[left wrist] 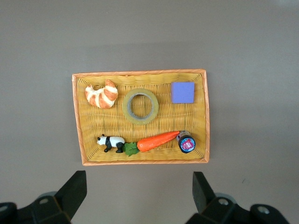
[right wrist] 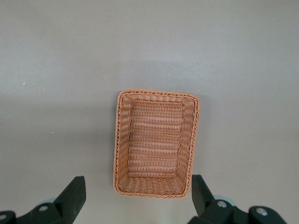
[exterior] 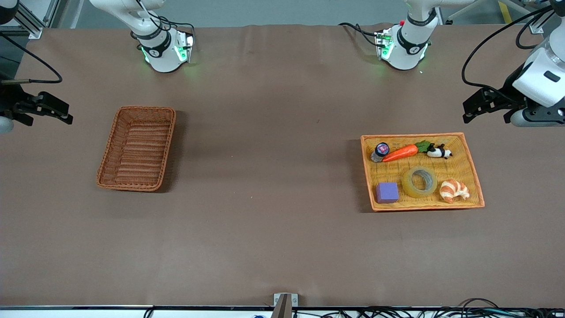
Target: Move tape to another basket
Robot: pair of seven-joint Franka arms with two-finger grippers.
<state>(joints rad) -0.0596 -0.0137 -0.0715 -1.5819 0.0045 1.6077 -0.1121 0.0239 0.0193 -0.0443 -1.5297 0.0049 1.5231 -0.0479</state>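
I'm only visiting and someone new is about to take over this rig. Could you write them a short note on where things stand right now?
Left gripper: open, empty, waiting high over the table at the left arm's end.
Right gripper: open, empty, waiting high at the right arm's end.
Tape: lies flat in the light-orange tray, between the purple block and the croissant.
Basket: holds nothing, at the right arm's end.
Done: nothing yet.
Left: pick up the tape and put it in the basket.

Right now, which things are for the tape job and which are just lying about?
For the job: tape on the orange tray; basket; open left gripper; open right gripper.
Lying about: croissant, carrot, panda, purple block, small bottle.
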